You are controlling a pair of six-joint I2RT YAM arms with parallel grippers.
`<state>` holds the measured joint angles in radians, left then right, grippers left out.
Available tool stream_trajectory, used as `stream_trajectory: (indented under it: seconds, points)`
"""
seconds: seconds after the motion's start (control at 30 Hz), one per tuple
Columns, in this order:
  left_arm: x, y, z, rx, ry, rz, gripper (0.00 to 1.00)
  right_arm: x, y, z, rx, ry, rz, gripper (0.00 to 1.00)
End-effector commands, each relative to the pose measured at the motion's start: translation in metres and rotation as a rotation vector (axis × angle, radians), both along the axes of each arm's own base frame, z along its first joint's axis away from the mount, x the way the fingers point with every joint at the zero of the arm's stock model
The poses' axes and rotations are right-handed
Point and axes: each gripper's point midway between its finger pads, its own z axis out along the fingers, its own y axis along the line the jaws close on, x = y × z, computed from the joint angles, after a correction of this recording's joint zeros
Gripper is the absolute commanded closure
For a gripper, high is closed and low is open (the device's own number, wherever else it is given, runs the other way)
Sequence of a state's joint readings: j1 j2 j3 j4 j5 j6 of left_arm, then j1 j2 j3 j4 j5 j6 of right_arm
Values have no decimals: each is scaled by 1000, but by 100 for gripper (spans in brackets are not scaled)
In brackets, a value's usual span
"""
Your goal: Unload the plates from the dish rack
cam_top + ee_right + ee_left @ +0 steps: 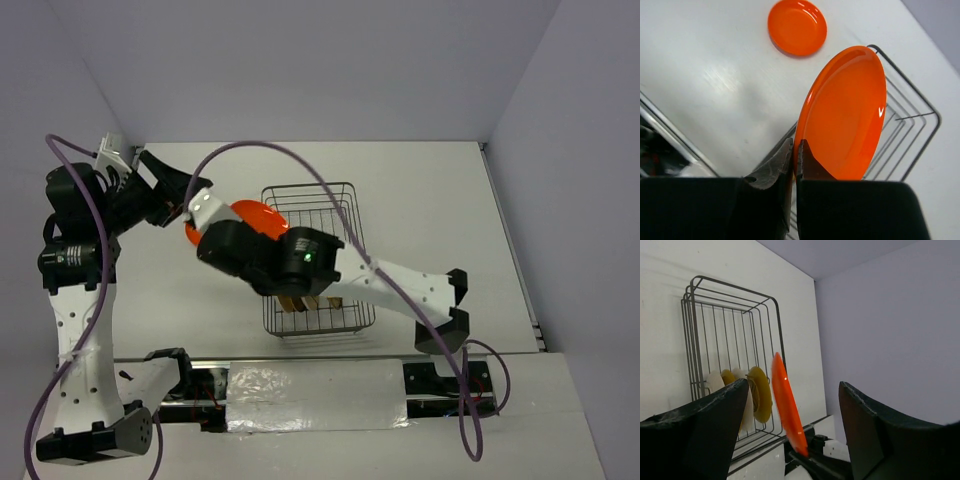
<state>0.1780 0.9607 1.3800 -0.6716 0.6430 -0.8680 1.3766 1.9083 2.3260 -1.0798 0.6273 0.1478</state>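
Note:
My right gripper (796,149) is shut on the rim of a bright orange-red plate (845,115) and holds it on edge, in the air, just left of the wire dish rack (335,205). In the top view this plate (258,217) sits at the right gripper (228,222). My left gripper (185,203) is open and empty; in its wrist view the held plate (787,405) shows edge-on between the spread fingers (725,405), apart from them. The rack (730,325) still holds a mustard plate (760,392) and cream plates (715,382) standing at its near end (305,302).
A second orange-red plate (797,26) lies flat on the white table left of the rack, mostly hidden under the arms in the top view (190,233). A purple cable (300,165) arcs over the rack. Walls close the table at the back and sides.

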Motion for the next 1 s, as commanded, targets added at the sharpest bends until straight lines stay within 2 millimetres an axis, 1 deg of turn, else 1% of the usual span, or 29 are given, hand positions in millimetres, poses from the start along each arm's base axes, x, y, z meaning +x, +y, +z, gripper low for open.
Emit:
stream_trajectory:
  seconds: [0.0,0.03,0.07,0.1,0.17,0.23,0.37,0.4,0.43,0.5,0.53,0.57,0.6,0.63,0.67,0.7,0.73,0.77,0.8,0.83,0.87,0.9,0.93,0.97]
  points:
    - [-11,-10,-3,-19,5,-63,16,-5,8,18,-135,-211,80,100]
    - [-11,-10,-7,-16,11,-66,16,-5,13,21,-133,-246,72,100]
    - [-11,-10,-15,-15,32,-65,17,-2,12,24,-174,-300,64,100]
    - [-10,-8,-19,4,34,-55,18,-6,21,24,-172,-325,77,100]
    - [-12,-8,-31,13,66,-62,20,-5,23,26,-202,-375,76,100]
    - [-12,-7,-42,35,84,-60,23,-5,31,24,-210,-398,88,100]
    - [-9,-2,-65,77,137,-45,29,-4,37,25,-210,-425,75,100]
    - [-9,-2,-70,81,144,-47,32,-4,39,24,-204,-420,89,100]
    - [-8,-4,-77,69,151,-64,50,-6,42,21,-203,-415,100,100]
    - [-5,-6,-81,60,152,-68,80,-8,47,16,-200,-413,121,100]
    - [-4,-5,-83,63,154,-66,99,-8,49,14,-200,-412,124,100]
    - [-1,-4,-86,66,162,-57,100,-7,48,13,-195,-408,127,100]
    - [1,-3,-87,62,165,-48,100,-8,51,8,-192,-399,140,87]
    - [7,2,-87,72,146,-15,100,-4,50,6,-167,-376,131,71]
    - [11,6,-88,71,150,24,100,-3,46,10,-140,-359,127,49]
    - [16,14,-90,91,150,74,100,-2,43,3,-135,-328,129,1]
    - [22,26,-93,118,150,143,100,6,35,2,-79,-277,72,0]
    - [33,52,-101,166,173,297,100,9,16,4,-57,-240,42,0]
    - [38,65,-109,190,193,365,100,11,7,4,-11,-197,17,0]
    - [51,84,-115,216,199,470,100,16,-15,4,92,-114,-49,0]
    - [56,91,-128,220,222,505,100,17,-28,5,137,-77,-82,0]
    - [67,97,-142,224,256,525,100,14,-37,1,220,2,-128,0]
    - [82,101,-140,214,218,545,100,23,-57,-21,203,46,-186,0]
    - [90,102,-151,209,233,545,100,23,-80,-8,273,69,-224,0]
